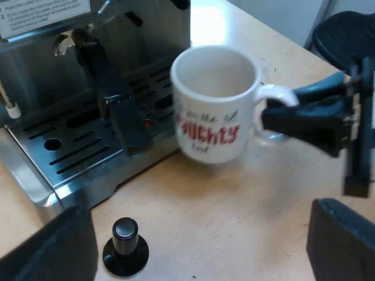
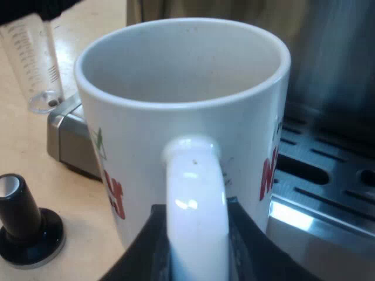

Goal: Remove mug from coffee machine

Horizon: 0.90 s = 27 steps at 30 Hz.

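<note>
A white mug [image 1: 215, 105] with red lettering hangs just off the edge of the espresso machine's drip tray [image 1: 70, 146], over the wooden table. Its inside looks empty. My right gripper [image 1: 280, 114] is shut on the mug's handle [image 2: 196, 199], one black finger [image 2: 153, 246] on each side of it. The mug [image 2: 181, 105] is upright. My left gripper [image 1: 196, 237] is open over the table near the tray's edge, its fingers wide apart with nothing held.
The holder's dark handle [image 1: 120, 105] slants down from the machine's front over the tray, a red spot by its end. A black-knobbed tamper [image 1: 125, 246] [image 2: 26, 222] stands on the table beside the tray. A measuring glass [image 2: 38, 64] stands by the tray's corner.
</note>
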Motion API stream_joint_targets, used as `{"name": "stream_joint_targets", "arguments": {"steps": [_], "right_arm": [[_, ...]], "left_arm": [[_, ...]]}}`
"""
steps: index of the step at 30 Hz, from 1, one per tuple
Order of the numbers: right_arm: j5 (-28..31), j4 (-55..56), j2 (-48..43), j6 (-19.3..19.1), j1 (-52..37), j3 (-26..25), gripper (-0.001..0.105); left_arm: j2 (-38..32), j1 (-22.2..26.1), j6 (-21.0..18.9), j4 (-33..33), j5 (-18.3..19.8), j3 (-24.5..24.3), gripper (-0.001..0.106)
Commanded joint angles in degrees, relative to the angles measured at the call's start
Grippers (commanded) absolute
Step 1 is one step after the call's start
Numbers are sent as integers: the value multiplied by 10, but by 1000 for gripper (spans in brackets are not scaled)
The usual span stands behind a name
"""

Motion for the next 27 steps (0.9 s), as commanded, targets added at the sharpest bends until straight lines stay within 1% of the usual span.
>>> {"name": "stream_joint_targets", "arguments": {"steps": [1, 4, 5, 9, 14, 20, 25, 27], "right_arm": [[34, 15, -43, -1, 11, -7, 0], [47, 55, -77, 6, 20, -7, 0], [57, 69, -91, 15, 22, -7, 0], [66, 106, -130, 40, 23, -7, 0], [87, 164, -184, 40, 23, -7, 0], [123, 270, -245, 61, 23, -7, 0], [154, 336, -295, 65, 23, -7, 0], [158, 354, -313, 70, 23, -7, 0]], "left_arm": [[0, -3, -2, -2, 7, -3, 87], [0, -3, -5, -2, 14, -3, 87], [0, -3, -5, -2, 13, -3, 87], [0, -3, -5, -2, 16, -3, 87], [0, -3, -5, -2, 16, -3, 87], [0, -3, -5, -2, 16, -3, 87], [0, -3, -5, -2, 16, -3, 87], [0, -3, -5, -2, 16, -3, 87]]}}
